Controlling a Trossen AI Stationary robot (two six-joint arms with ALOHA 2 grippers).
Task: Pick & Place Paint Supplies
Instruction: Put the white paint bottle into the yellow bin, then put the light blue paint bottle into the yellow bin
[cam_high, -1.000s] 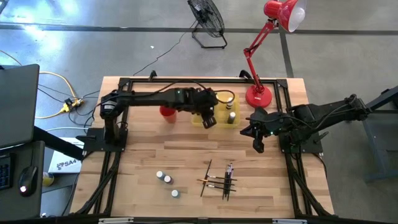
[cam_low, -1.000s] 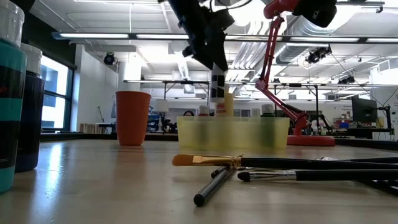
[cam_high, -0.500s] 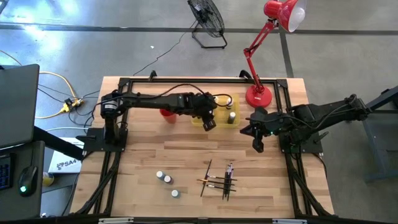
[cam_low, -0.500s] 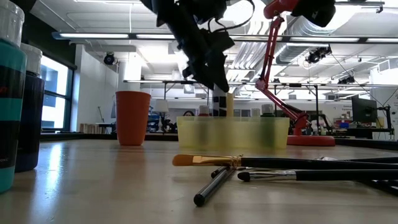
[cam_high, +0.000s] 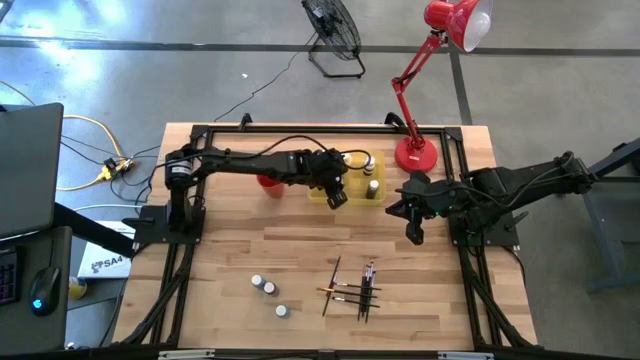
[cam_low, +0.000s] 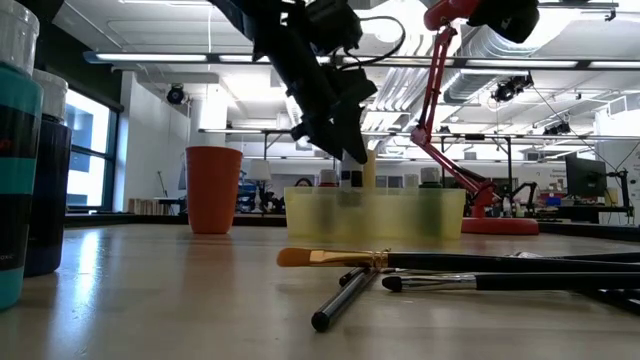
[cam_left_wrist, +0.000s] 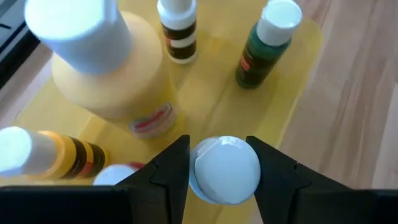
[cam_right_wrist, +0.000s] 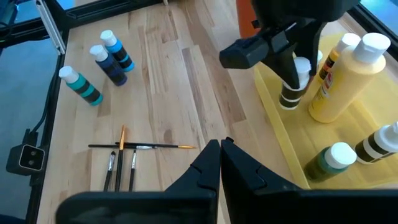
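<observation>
My left gripper (cam_left_wrist: 225, 171) reaches over the translucent yellow tray (cam_left_wrist: 205, 93), shut on a small dark-and-white striped bottle (cam_right_wrist: 289, 93). In the low view the bottle's lower part sits behind the tray wall (cam_low: 400, 212). Inside the tray stand a big yellow bottle (cam_left_wrist: 106, 68), a green one (cam_left_wrist: 264, 43) and striped ones (cam_left_wrist: 177, 31). Three small bottles (cam_high: 265, 290) stand on the table's near left. Several brushes (cam_high: 352, 290) lie crossed near the middle. My right gripper (cam_right_wrist: 219, 152) hovers shut right of the tray, touching nothing. My left gripper pinches the bottle's white cap (cam_left_wrist: 225, 169) between its two fingers, one on each side, coming from above and pointing down on a slant. The bottle hangs upright below the fingers, its base down inside the tray; whether it stands on the tray floor cannot be told.
A red cup (cam_high: 268, 180) stands just left of the tray. The red desk lamp's base (cam_high: 415, 155) sits at the far right, its arm rising over the tray's right end. Bare wood lies between the tray and the brushes.
My left gripper has come down toward the tray, tipping a little, still shut on the bottle. The bottle, earlier held well above the tray's rim, now has its lower part inside the tray.
</observation>
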